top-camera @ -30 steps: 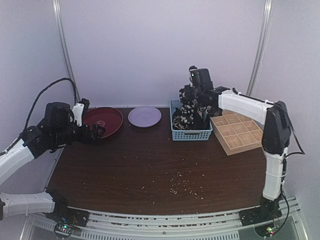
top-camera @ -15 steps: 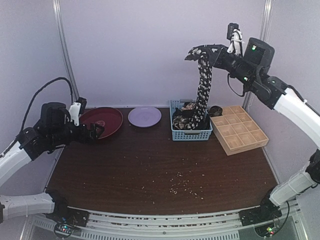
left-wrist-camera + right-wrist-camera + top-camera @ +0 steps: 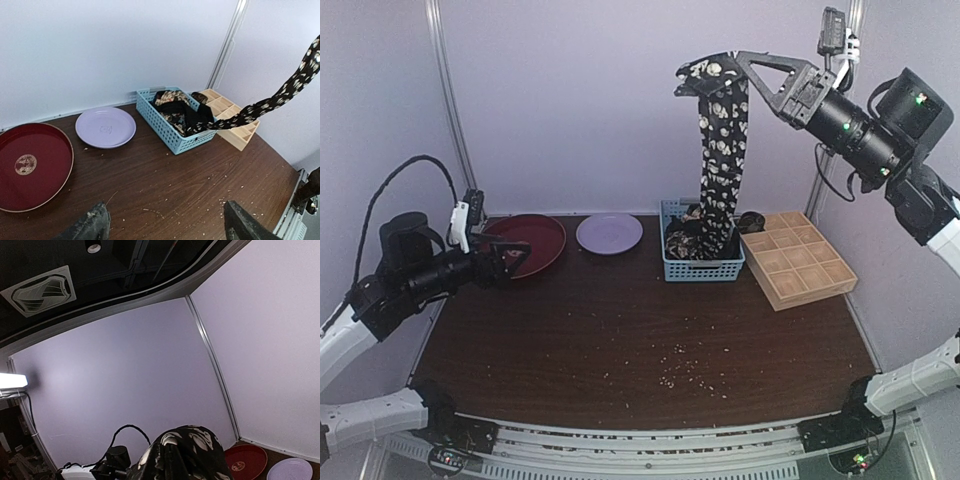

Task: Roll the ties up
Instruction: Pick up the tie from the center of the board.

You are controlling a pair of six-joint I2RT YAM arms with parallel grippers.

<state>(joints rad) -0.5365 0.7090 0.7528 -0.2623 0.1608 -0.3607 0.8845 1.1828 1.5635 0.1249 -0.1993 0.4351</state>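
Observation:
My right gripper (image 3: 720,68) is raised high above the back of the table and is shut on one end of a black floral tie (image 3: 722,150). The tie hangs straight down with its lower end still in the blue mesh basket (image 3: 702,268), where more ties (image 3: 685,235) lie bunched. In the right wrist view the tie's folded end (image 3: 182,452) covers the fingers. In the left wrist view the lifted tie (image 3: 270,102) stretches up to the right from the basket (image 3: 172,132). My left gripper (image 3: 515,258) is open and empty at the left, above the red plate's edge.
A red plate (image 3: 527,243) and a lavender plate (image 3: 609,233) sit at the back left. A tan wooden gridded tray (image 3: 795,262) lies right of the basket. Crumbs (image 3: 682,365) are scattered over the dark wooden table (image 3: 620,330).
My right gripper has risen from the basket to high above it, pulling the tie up with it until it hangs long. My left gripper has risen slightly and turned.

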